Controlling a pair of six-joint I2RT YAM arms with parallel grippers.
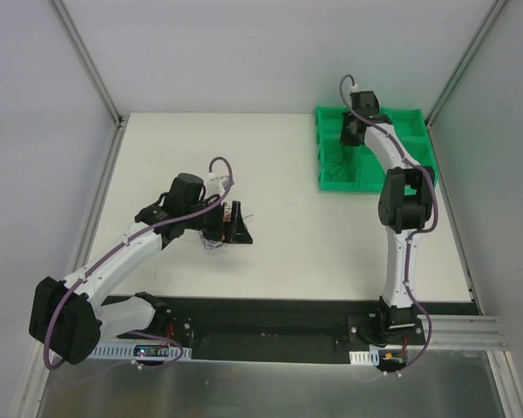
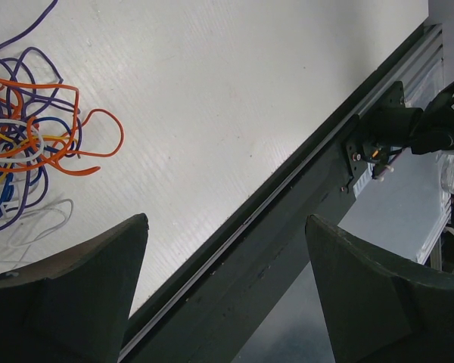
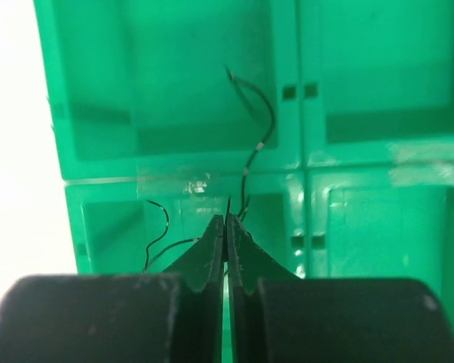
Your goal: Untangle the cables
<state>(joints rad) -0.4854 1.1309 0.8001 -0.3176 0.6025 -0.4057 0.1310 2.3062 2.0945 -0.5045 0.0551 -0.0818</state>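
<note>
The cables show as a loose knot (image 2: pixel 26 140) of orange, purple, white and yellow strands at the left edge of the left wrist view, lying on the white table. From the top camera the knot (image 1: pixel 216 245) sits just under the left gripper (image 1: pixel 237 228). That gripper (image 2: pixel 225 223) is open with nothing between its fingers, and the knot lies off to its left. Over the green bin (image 1: pixel 418 122), the right gripper (image 1: pixel 347 144) points down. Its jaws (image 3: pixel 226 219) are shut, and a thin black cable (image 3: pixel 266 128) rises from their tips and curls across the bin's compartments (image 3: pixel 363 45).
Another black strand (image 3: pixel 165 219) lies in the bin's near-left compartment. A black base strip (image 1: pixel 270 318) runs along the table's near edge, with both arm bases on it. Metal frame posts (image 1: pixel 87 61) stand at the back corners.
</note>
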